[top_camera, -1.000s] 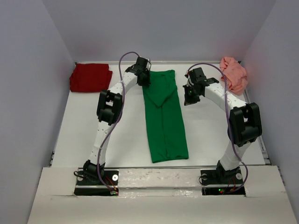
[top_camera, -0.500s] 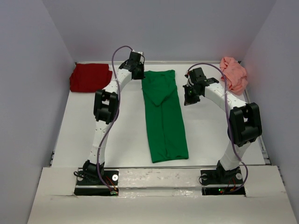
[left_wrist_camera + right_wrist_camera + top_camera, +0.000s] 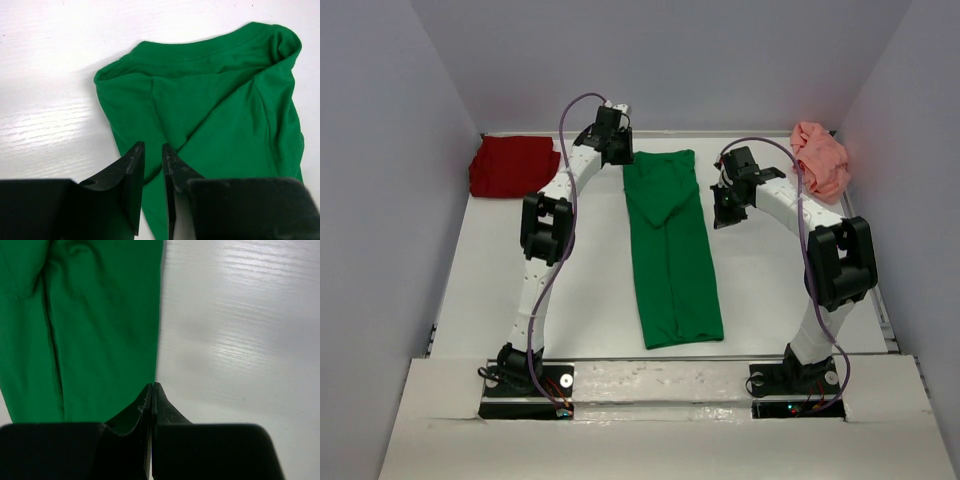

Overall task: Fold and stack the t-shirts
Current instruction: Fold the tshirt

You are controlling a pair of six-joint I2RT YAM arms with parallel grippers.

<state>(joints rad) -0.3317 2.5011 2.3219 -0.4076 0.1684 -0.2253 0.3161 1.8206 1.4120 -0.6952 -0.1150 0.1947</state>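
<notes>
Now: left gripper [image 3: 152,148] slightly apart over green t-shirt [image 3: 210,115] collar end; right gripper [image 3: 152,387] pressed together at its edge.

The green t-shirt [image 3: 100,315] runs off the right wrist view's top and left edges. The left fingers [image 3: 131,175] cover its near fold.

Bright, even light, soft shadows, streaky glare on the white table [image 3: 240,340] in both wrist views
</notes>
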